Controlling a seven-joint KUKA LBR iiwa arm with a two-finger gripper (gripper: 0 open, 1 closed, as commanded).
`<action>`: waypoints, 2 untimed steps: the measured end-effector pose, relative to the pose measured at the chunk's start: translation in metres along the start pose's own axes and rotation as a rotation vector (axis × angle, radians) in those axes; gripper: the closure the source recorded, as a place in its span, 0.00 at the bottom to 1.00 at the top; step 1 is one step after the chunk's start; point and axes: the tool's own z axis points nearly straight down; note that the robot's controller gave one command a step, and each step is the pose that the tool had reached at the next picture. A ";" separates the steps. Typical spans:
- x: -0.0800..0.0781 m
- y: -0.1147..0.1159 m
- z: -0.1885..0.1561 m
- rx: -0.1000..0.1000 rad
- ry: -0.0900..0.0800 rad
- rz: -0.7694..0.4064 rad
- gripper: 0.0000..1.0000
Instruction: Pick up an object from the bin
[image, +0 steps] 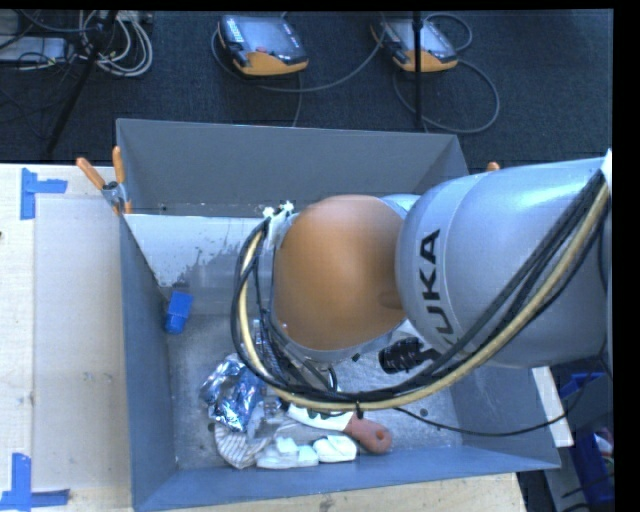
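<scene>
— What lies in the grey metal bin (290, 140)?
— A small blue plastic block (178, 311) near the left wall. Along the front wall is a heap: crumpled silver foil wrapper (232, 395), white lumpy pieces (305, 452), a reddish-orange rounded piece (370, 435).
— And the gripper (290, 385)?
— It sits below the arm's orange cover (335, 270), over the heap beside the foil. Open or closed, I cannot tell.

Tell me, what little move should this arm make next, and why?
Probably ease straight down, slowly. The orange wrist cover hangs behind the heap by the bin's near wall: crumpled silver foil, white pieces and a reddish stub. The small blue block lies apart to the left, so the heap looks the nearer target.
</scene>
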 end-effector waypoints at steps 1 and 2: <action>-0.002 -0.001 -0.004 -0.002 -0.007 0.005 0.00; -0.009 0.003 0.043 -0.003 -0.014 -0.053 0.00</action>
